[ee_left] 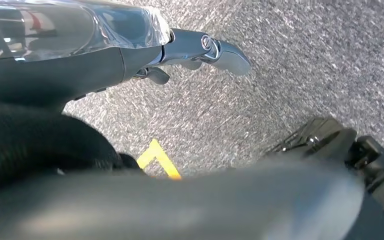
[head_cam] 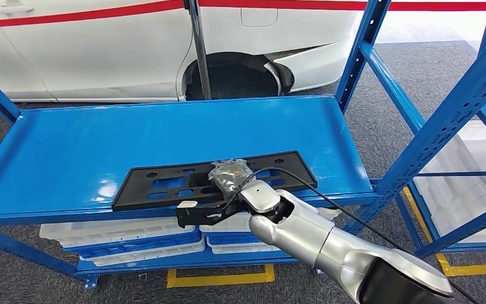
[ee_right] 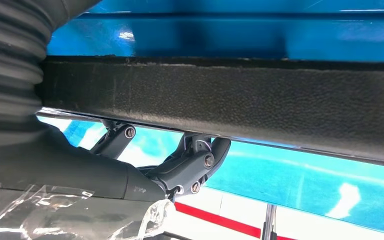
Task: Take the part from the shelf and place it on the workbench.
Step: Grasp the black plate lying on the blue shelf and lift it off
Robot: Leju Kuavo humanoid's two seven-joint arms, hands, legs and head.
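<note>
A flat black plastic part point(head_cam: 164, 183) with several cut-outs lies along the front of the blue shelf point(head_cam: 101, 139). My right hand point(head_cam: 231, 180), wrapped in clear film, sits at the part's near edge, just right of its middle. In the right wrist view its dark fingers point(ee_right: 200, 160) curl round the near edge of the black part point(ee_right: 230, 105), and the hand grips that edge. The part rests flat on the shelf. My left hand point(ee_left: 130, 55) hangs over the grey carpet with its fingers apart, holding nothing.
A white car point(head_cam: 101, 50) stands behind the shelf, with a metal pole point(head_cam: 199, 50) in front of it. White trays point(head_cam: 126, 240) lie on the level below. A blue upright point(head_cam: 443, 126) of a neighbouring rack rises at the right. Yellow tape point(head_cam: 221, 278) marks the floor.
</note>
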